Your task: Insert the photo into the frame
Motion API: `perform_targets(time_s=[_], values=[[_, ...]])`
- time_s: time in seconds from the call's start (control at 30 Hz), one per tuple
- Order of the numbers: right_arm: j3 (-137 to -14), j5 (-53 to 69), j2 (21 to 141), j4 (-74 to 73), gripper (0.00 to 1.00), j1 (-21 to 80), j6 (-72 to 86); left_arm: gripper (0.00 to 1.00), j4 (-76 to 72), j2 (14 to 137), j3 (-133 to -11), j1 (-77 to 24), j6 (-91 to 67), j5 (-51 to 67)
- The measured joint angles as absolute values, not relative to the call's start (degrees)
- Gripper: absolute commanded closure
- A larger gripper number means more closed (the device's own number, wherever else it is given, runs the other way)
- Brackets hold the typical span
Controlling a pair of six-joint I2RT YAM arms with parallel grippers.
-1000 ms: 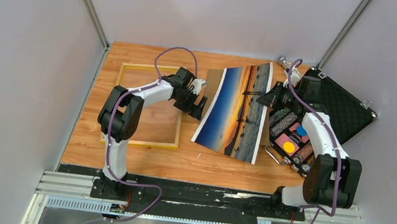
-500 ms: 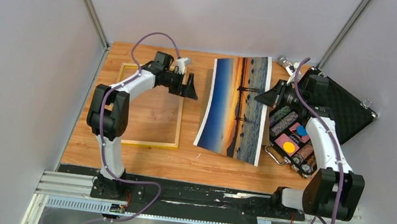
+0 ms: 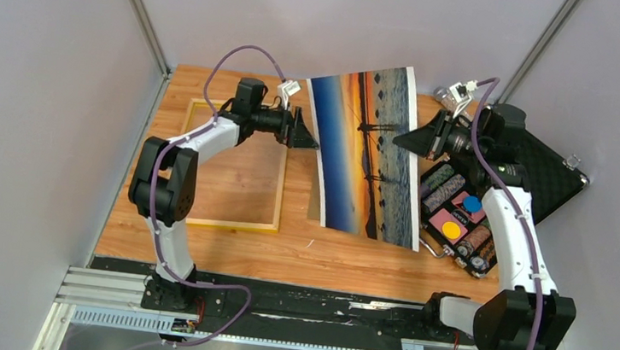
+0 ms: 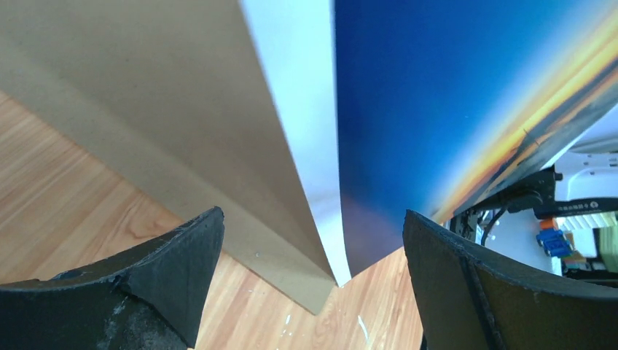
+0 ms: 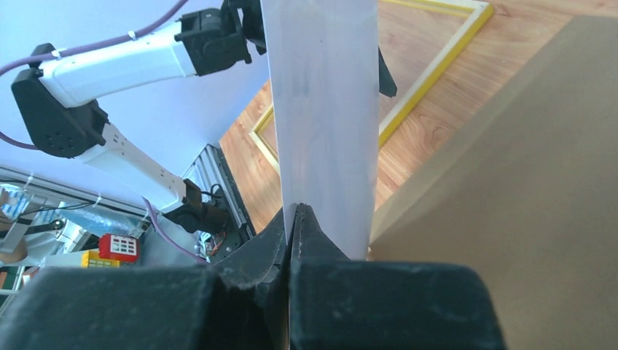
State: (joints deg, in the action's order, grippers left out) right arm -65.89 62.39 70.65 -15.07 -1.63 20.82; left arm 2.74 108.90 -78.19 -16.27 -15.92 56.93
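The photo (image 3: 364,159) now hangs higher, edge-pinched in my right end effector (image 3: 399,137) (left end effector (image 3: 305,130) spread), so it may buckle.

Wooden surface (image 3: 222,248): yellow frame (image 3: 216,222) lying flat at 9 o'clock; brown board (image 4: 146,87) flat near centre; open black case (image 3: 547,176), foam-lined lid, at 2 o'clock.

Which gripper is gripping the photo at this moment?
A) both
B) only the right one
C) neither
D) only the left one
B: the right gripper is shut on one edge of the photo, while the left gripper stands wide open at the opposite edge, not pinching it.
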Motion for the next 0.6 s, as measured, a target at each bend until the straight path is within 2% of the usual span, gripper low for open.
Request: perform_targets(time_s=[0.3,0.5,0.6], values=[[-67.20,64.58,70.65,-12.69,1.00,-1.28,26.39,0.00,-15.38,104.66,-69.73,-16.25,-20.36,61.78],[-67.20,64.79,70.65,-10.70,1.00,-1.23,29.39,0.00,-37.43,106.08,-64.10,-16.82,-34.00,64.29],[-67.18,64.77,70.67,-9.23,1.00,-1.23,30.85,0.04,-48.69,108.60,-62.57,-17.67,-42.35,64.51]])
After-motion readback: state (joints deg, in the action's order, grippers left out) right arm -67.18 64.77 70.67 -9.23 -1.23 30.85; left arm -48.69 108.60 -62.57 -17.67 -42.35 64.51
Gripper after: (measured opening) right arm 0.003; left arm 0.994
